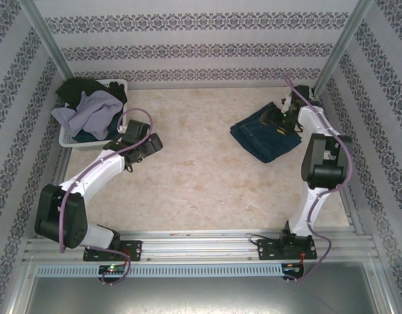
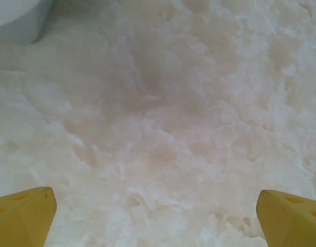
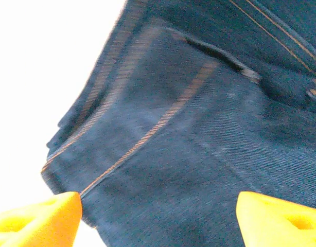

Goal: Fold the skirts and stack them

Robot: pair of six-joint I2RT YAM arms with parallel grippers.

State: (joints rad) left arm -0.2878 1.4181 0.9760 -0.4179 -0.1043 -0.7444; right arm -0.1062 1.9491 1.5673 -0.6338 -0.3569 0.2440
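The right gripper (image 1: 277,119) hangs over the denim skirt (image 1: 263,137) at the far right of the table (image 1: 188,190). In the right wrist view its yellow fingertips (image 3: 39,221) stand wide apart with nothing pinched between them. The right gripper (image 3: 158,226) looks down at a slant on the denim skirt (image 3: 199,128), whose orange stitching and a pocket seam run slantwise across the cloth. Whether the tips touch the cloth cannot be told. From above, the skirt lies as a roughly folded dark blue pad, flat on the table and near the right wall.

The left gripper (image 1: 148,145) is on the left side of the table, just beside the near right corner of the white basket (image 1: 65,139). In the left wrist view the left gripper (image 2: 158,216) is spread fully, its yellow fingertips (image 2: 24,213) at the bottom corners of the picture, holding nothing, with bare pale table (image 2: 158,118) beneath.

In the basket, at the far left corner of the table, lie the other skirts in a loose heap. The lavender-grey skirt (image 1: 90,110) is on top, and the black skirt (image 1: 80,88) is behind it towards the wall. A strip of dark blue cloth (image 1: 91,135) shows under the lavender one.
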